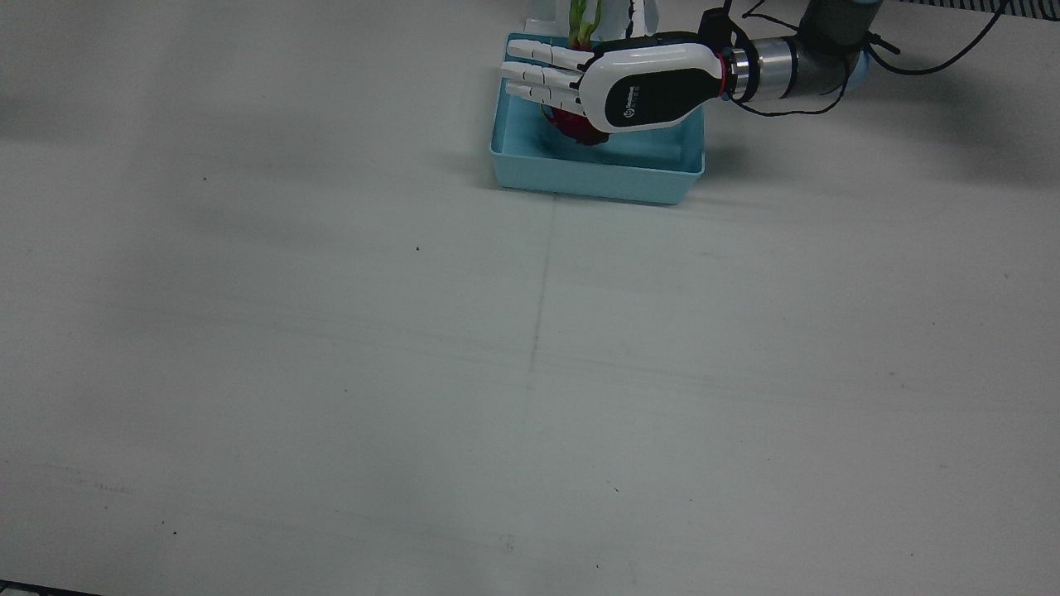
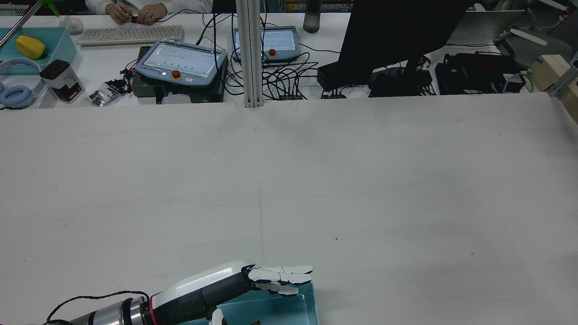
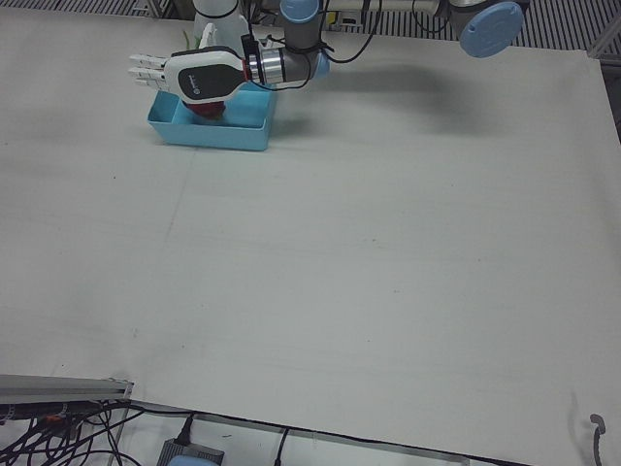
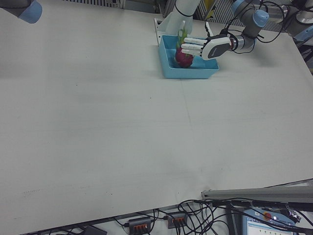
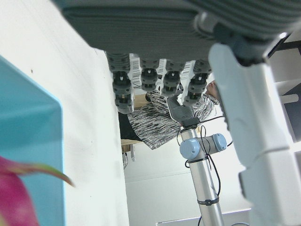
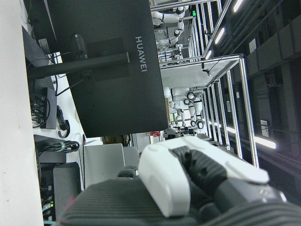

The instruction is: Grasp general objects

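While my left hand (image 1: pixel 617 87) hovers on edge over the light blue bin (image 1: pixel 596 174), its glossy white and black shell faces sideways and its fingers (image 1: pixel 542 66) stretch out straight and apart, holding nothing. Under the palm I see the dragon fruit (image 4: pixel 184 58), a rounded magenta body with green leafy tips, lying inside the bin towards its far side; whether the palm touches it I cannot tell. That bin is a smooth, shallow plastic rectangle sitting at the robot's edge of the pale, matte bench (image 1: pixel 331 372). A small round logo marks the black back of the hand, too small to read. My right hand (image 6: pixel 188 183) shows only in its own camera, white shell over ribbed grey padding, and I cannot tell its spread; behind it stands a black monitor (image 6: pixel 99 70) lettered HUAWEI
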